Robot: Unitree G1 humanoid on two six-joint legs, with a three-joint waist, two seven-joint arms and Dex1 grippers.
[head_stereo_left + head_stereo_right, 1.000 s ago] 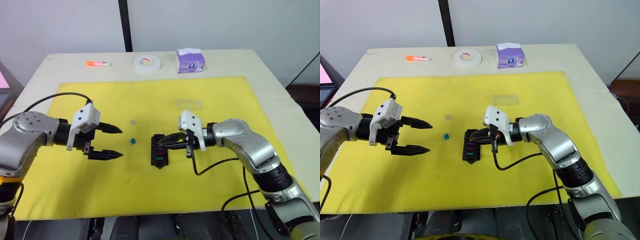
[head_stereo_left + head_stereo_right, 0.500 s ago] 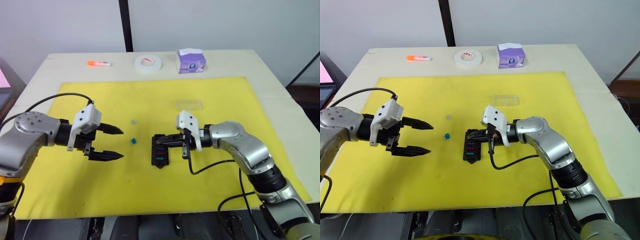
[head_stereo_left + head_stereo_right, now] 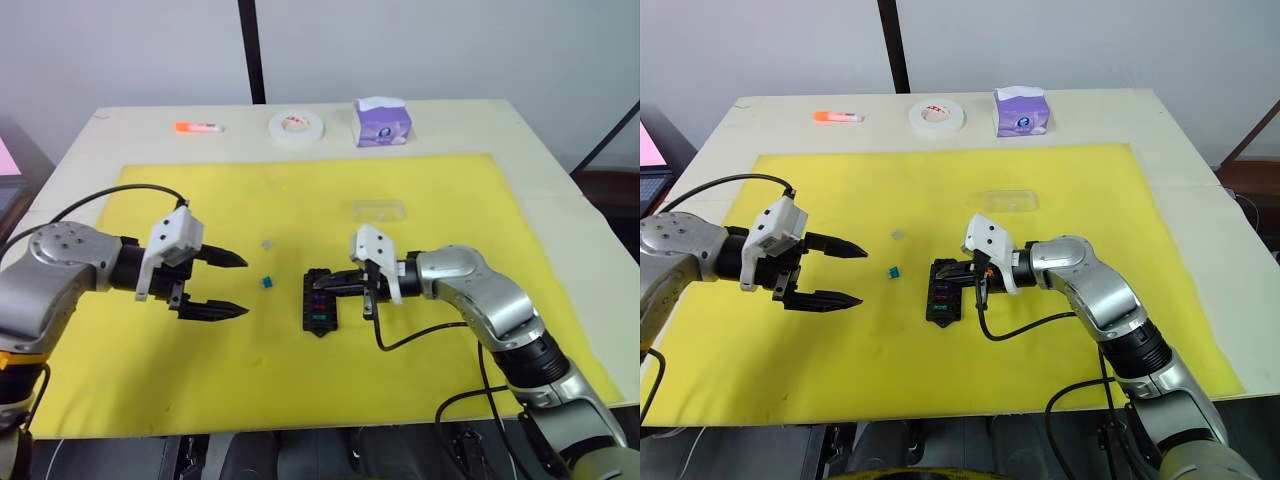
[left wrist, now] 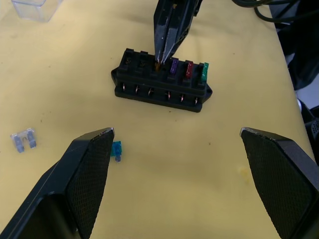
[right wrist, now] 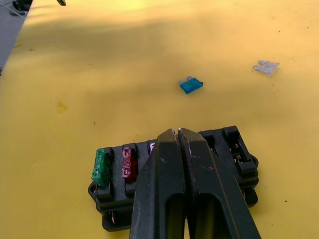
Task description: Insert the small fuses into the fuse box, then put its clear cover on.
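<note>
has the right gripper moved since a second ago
Yes. The right gripper has slid toward the robot's left, farther over the fuse box, which stays put on the yellow mat. Its fingers are pinched on a brown fuse at a slot.

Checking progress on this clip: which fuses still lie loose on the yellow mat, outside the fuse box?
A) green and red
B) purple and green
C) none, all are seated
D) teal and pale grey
D: the teal fuse and the pale grey fuse lie on the yellow mat, apart from the fuse box, where the green, red and purple ones sit in slots.
</note>
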